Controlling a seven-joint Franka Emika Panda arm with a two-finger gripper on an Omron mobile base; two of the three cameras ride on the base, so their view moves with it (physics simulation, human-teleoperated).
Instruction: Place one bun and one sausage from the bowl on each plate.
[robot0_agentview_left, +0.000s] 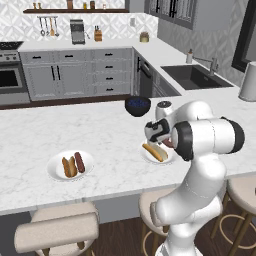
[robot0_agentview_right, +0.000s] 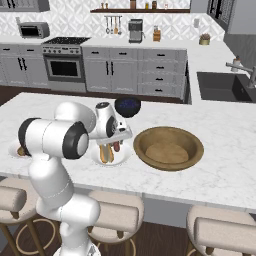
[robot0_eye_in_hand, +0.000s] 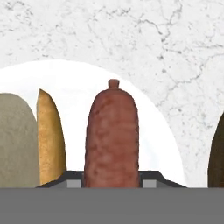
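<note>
My gripper (robot0_agentview_right: 116, 142) is shut on a reddish-brown sausage (robot0_eye_in_hand: 112, 135) and holds it just over the white plate (robot0_agentview_right: 123, 156) beside the wooden bowl (robot0_agentview_right: 195, 145). The sausage (robot0_agentview_right: 116, 146) lies level, its knotted tip pointing away across the plate (robot0_eye_in_hand: 78, 83). A golden bun (robot0_eye_in_hand: 50, 140) lies on that plate to the sausage's left; the left base view has the same bun (robot0_agentview_left: 154, 152). The other plate (robot0_agentview_left: 55, 172) further left carries a bun (robot0_agentview_left: 69, 166) and a sausage (robot0_agentview_left: 79, 161) side by side. The bowl's inside shows bare wood.
A small dark blue bowl (robot0_agentview_right: 127, 106) stands on the marble island behind the plate. Padded stools (robot0_agentview_left: 57, 230) line the near edge of the island. A sink (robot0_agentview_left: 196, 76) sits in the counter at the back right.
</note>
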